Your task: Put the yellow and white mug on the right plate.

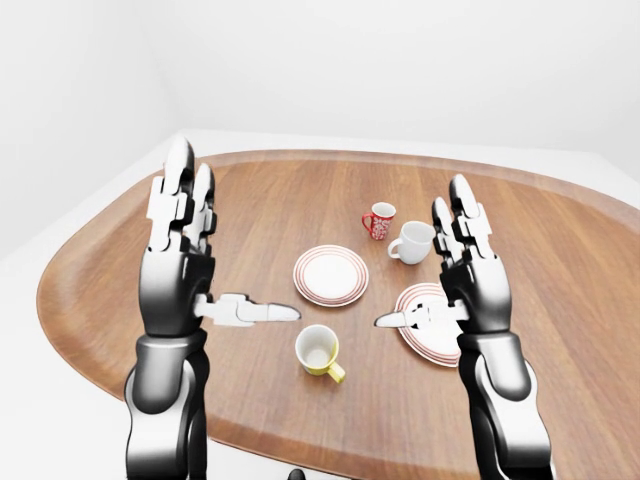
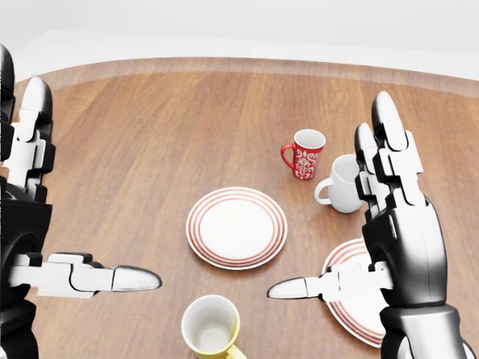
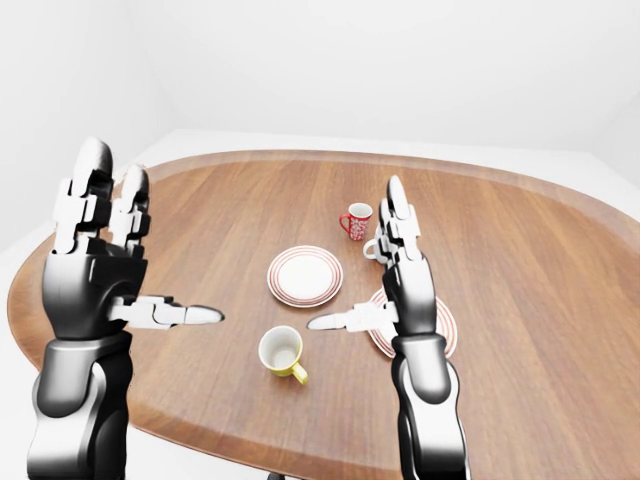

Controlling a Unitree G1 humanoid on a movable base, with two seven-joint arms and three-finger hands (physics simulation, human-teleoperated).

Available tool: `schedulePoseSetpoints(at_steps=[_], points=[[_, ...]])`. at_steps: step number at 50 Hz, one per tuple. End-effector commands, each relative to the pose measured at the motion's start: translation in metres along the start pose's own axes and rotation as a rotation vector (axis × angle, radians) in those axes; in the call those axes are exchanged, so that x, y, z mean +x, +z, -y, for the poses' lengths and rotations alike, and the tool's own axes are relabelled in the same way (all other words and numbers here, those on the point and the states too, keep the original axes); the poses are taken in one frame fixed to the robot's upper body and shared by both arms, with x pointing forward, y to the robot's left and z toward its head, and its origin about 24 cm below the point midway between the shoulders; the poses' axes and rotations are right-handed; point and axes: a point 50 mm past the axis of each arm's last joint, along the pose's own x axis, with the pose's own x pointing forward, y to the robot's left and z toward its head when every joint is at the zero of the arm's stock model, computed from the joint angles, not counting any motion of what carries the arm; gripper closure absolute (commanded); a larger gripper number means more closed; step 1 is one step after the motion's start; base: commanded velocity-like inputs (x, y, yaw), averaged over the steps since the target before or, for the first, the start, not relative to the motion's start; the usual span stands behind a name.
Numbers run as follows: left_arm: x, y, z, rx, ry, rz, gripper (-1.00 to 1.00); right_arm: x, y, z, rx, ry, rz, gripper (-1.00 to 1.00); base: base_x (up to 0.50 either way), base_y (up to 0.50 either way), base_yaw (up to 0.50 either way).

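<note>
Right hand (image 1: 470, 285) raised above the wooden table (image 1: 250, 210), fingers spread wide and pointing up, thumb stretched sideways toward the left hand, gripping nothing and touching nothing. Directly under and behind its palm in the left-eye view, the right plate (image 1: 418, 325), red-ringed, partly hidden by the hand, bare on the part that shows. Just left of the fingers in that view, below their tips, a white mug (image 1: 412, 242), and beside that, further left, a red patterned mug (image 1: 379, 221); both upright and close together but apart. Left of the thumb tip, lower in the view, the yellow and white mug (image 1: 318, 351), upright, mouth up, handle turned toward the bottom right, standing on bare wood between the two thumbs and well clear of either plate. Above that mug, a second red-ringed plate (image 1: 331, 275) with nothing on it. Open wood between the mug and the right plate, crossed only by the right thumb above it. Further left, left hand (image 1: 180, 265) likewise wide open, fingers up, thumb pointing inward, holding nothing. Table's curved near edge close below the mug; broad bare wood toward the top and both sides.
</note>
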Motion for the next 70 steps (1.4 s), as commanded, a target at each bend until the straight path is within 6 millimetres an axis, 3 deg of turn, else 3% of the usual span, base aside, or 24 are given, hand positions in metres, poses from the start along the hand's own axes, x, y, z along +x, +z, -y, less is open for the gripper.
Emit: schedulePoseSetpoints(at_steps=[1, 7, 14, 29, 39, 51, 58, 70], points=[[0.025, 0.033, -0.007, 0.025, -0.005, 0.2, -1.0, 0.006, 0.006, -0.002, -0.034, 0.018, 0.037, -1.0, 0.0, 0.0, 0.0], [0.036, 0.038, -0.018, 0.022, 0.004, 0.236, -1.0, 0.014, 0.02, -0.003, -0.076, 0.041, 0.107, -1.0, 0.0, 0.0, 0.0], [0.031, 0.021, -0.031, 0.082, -0.013, 0.143, -1.0, 0.026, 0.026, -0.01, -0.167, 0.111, 0.145, -1.0, 0.0, 0.0, 0.0], [0.045, 0.015, -0.056, 0.084, 0.04, 0.123, -1.0, 0.047, 0.041, -0.009, -0.307, 0.18, 0.216, -1.0, 0.0, 0.0, 0.0], [0.042, 0.011, -0.055, 0.097, 0.026, 0.097, -1.0, 0.06, 0.05, -0.02, -0.444, 0.25, 0.255, -1.0, 0.0, 0.0, 0.0], [0.045, 0.015, -0.061, 0.115, 0.033, 0.113, -1.0, 0.08, 0.04, -0.04, -0.73, 0.379, 0.164, -1.0, 0.0, 0.0, 0.0], [0.046, 0.016, -0.063, 0.115, 0.042, 0.117, -1.0, 0.091, 0.028, -0.048, -0.777, 0.425, 0.089, -1.0, 0.0, 0.0, 0.0], [0.046, 0.017, -0.063, 0.115, 0.042, 0.118, -1.0, 0.099, 0.031, -0.053, -0.874, 0.466, 0.063, -1.0, 0.0, 0.0, 0.0]])
